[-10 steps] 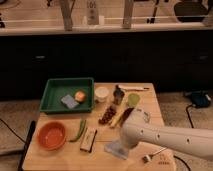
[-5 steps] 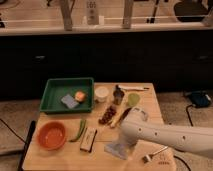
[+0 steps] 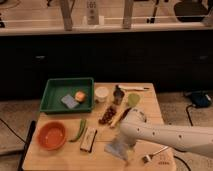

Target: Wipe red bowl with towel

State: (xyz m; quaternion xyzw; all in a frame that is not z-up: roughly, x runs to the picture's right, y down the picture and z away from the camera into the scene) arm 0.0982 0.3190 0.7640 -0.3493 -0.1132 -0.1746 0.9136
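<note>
The red bowl [image 3: 51, 135] sits empty at the front left of the wooden table [image 3: 155, 102]. A pale blue-grey towel [image 3: 115, 148] lies crumpled on the table near the front middle, well to the right of the bowl. My gripper [image 3: 126, 146] is at the end of the white arm [image 3: 165, 134] that reaches in from the right. It points down onto the towel's right side. The arm hides most of the gripper.
A green tray [image 3: 51, 93] at the back left holds a blue sponge [image 3: 70, 101] and an orange fruit [image 3: 80, 95]. A white cup [image 3: 101, 93], a dark cup [image 3: 118, 95], a green spoon [image 3: 132, 100], a green pod [image 3: 80, 129], a snack bar [image 3: 89, 138] and dark dried fruit [image 3: 106, 116] lie mid-table.
The arm's gripper end has shifted slightly down over the last second. The towel and the bowl have stayed where they were.
</note>
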